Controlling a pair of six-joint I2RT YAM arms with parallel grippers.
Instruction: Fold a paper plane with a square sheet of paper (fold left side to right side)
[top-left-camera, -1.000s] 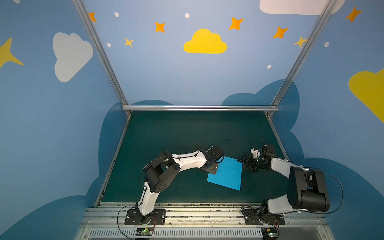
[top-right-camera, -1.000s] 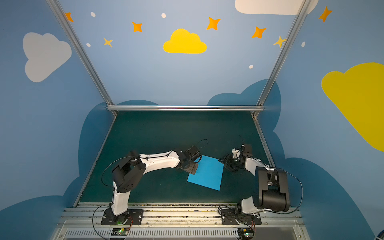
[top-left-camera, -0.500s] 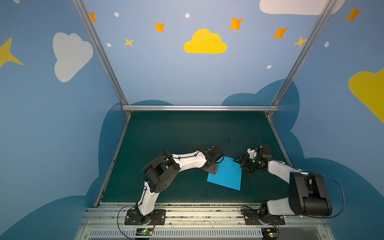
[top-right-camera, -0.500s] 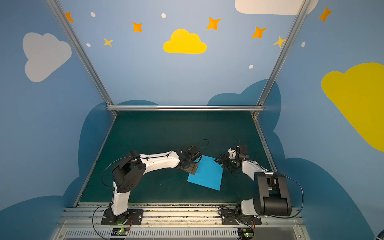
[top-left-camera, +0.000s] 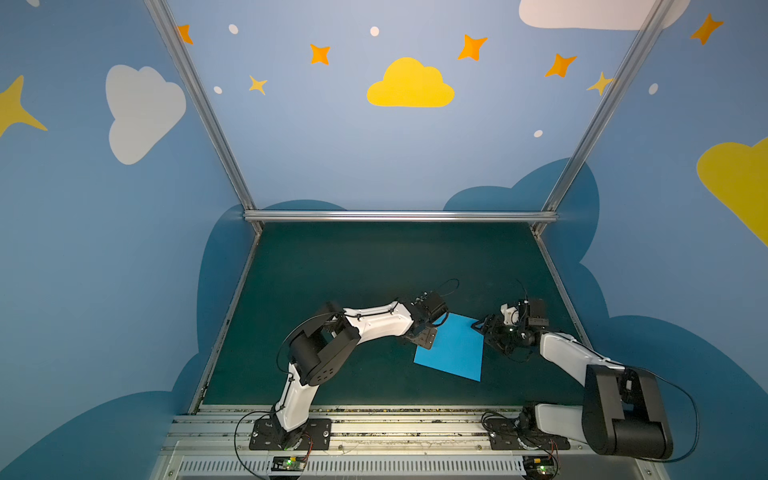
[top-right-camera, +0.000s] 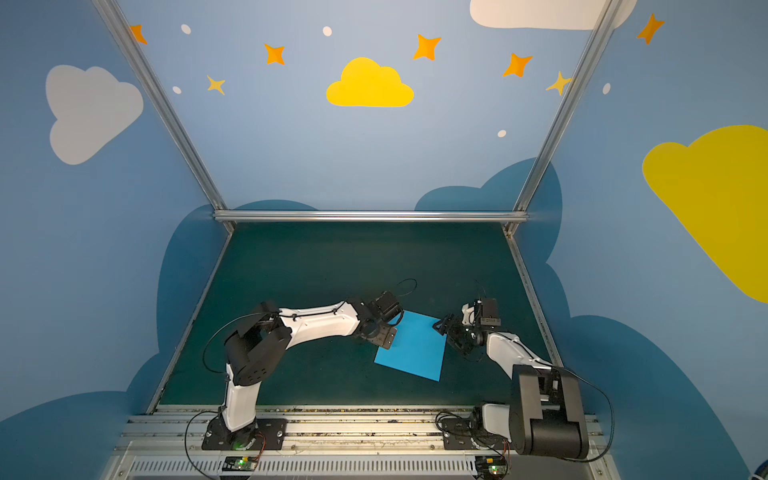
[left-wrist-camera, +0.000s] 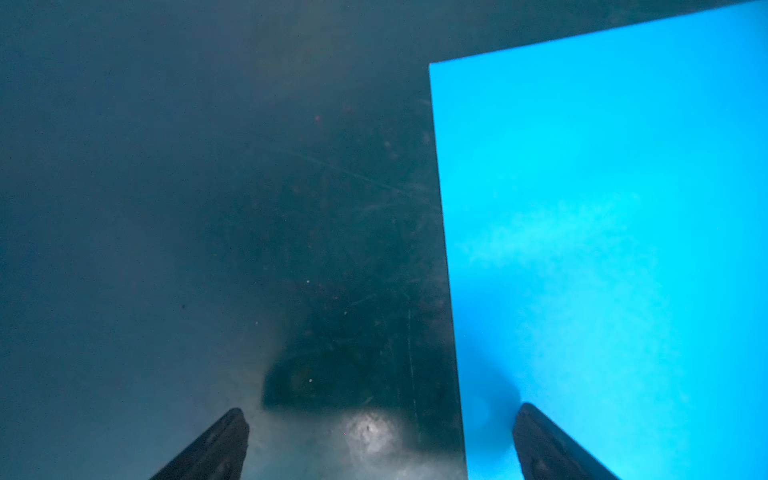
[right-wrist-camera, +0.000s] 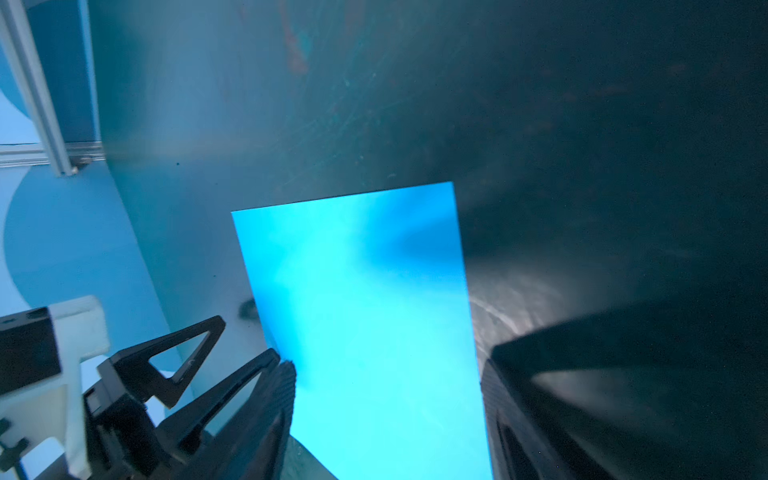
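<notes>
The thin sky-blue square sheet of paper (top-left-camera: 451, 353) lies flat and unfolded on the dark green tabletop (top-left-camera: 374, 270), on the near side, right of centre, turned slightly askew. The left hand (left-wrist-camera: 381, 409) stands wide open astride the sheet's left edge, one finger over paper and one over bare tabletop, gripping nothing. The right hand (right-wrist-camera: 390, 370) is parted at the sheet's far right corner, nothing clamped.

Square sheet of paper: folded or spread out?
Spread out. In both top views the square sheet of paper lies as one four-cornered layer on the table, no crease visible.
</notes>
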